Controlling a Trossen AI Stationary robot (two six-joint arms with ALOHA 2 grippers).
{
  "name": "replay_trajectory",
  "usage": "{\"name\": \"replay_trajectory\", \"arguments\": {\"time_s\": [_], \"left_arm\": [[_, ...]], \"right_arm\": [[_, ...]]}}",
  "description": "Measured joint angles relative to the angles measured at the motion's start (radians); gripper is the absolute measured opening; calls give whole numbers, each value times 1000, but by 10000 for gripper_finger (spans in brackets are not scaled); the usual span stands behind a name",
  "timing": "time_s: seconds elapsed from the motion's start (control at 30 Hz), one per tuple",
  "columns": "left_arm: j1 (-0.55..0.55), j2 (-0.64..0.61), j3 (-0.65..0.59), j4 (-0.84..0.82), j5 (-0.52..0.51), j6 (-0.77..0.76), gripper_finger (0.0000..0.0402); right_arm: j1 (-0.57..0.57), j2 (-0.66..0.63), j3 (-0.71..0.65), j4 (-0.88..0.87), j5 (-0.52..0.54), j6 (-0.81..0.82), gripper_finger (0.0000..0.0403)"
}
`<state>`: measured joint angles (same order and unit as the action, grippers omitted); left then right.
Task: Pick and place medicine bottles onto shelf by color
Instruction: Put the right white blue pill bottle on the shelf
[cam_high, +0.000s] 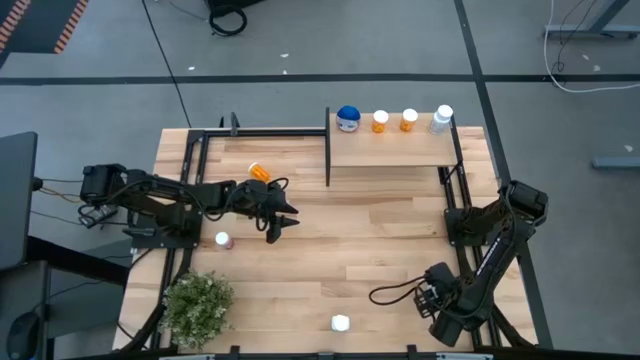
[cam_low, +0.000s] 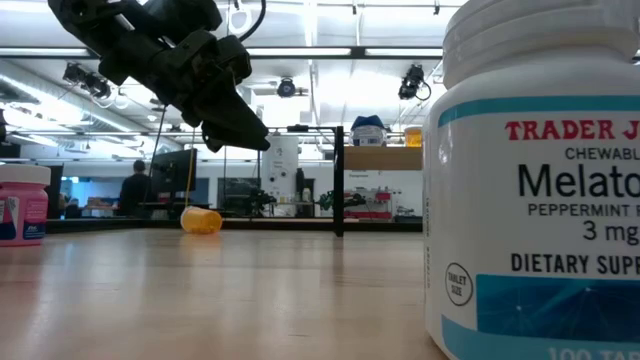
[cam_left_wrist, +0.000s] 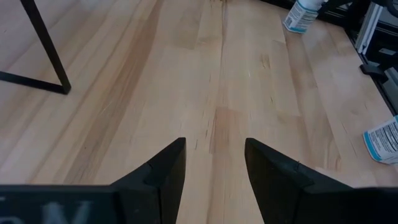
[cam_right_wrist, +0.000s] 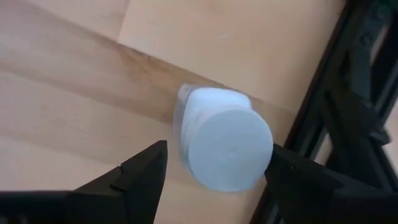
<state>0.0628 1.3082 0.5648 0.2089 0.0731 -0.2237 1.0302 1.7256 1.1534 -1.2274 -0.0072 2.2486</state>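
My table (cam_high: 380, 250) is a top of pale wood planks, and a black frame stands along its far edge. On that frame rests the shelf (cam_high: 390, 152), a light-wood panel with a black upright on its left side. Four bottles stand in a row along the shelf's far edge — a blue one (cam_high: 348, 119), two orange ones (cam_high: 380, 122) (cam_high: 409, 120) and a clear-white one (cam_high: 442, 119). Directly on the planks lie an orange bottle (cam_high: 260, 172) on its side near the frame, a pinkish bottle (cam_high: 223, 240) standing on the left, a white bottle (cam_high: 340, 322) at the near edge — and a green potted plant (cam_high: 197, 305) in the near-left corner.
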Motion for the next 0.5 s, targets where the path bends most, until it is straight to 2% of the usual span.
{"name": "replay_trajectory", "arguments": {"time_s": [0.27,0.5], "left_arm": [[-15,0,0,-1,0,0,172],[-17,0,0,0,0,0,172]], "right_arm": [[0,0,0,4,55,9,236],[0,-1,0,-3,60,9,205]]}}
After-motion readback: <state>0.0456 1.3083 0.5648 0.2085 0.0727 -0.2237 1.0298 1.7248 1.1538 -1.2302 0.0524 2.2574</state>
